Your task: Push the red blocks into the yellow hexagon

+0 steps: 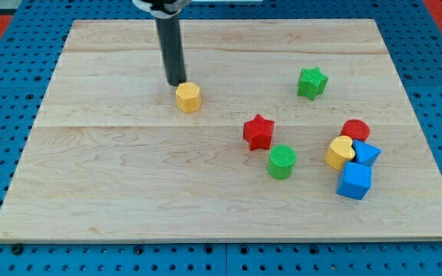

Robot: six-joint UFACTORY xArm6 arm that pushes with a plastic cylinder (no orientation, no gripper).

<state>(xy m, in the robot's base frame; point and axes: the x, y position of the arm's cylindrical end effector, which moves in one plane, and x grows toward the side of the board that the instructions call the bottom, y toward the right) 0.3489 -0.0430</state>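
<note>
The yellow hexagon (188, 97) lies on the wooden board (129, 184), left of the middle and toward the view's top. My tip (176, 82) stands just above and left of it, very close or touching. The red star (258, 132) lies near the board's middle, to the right of and below the hexagon. The red round block (356, 129) sits at the right, at the top of a tight cluster of blocks.
A green star (311, 83) lies at the upper right. A green cylinder (282, 162) sits just below and right of the red star. A yellow heart (340, 152), a blue block (367, 153) and a blue cube (354, 181) crowd against the red round block.
</note>
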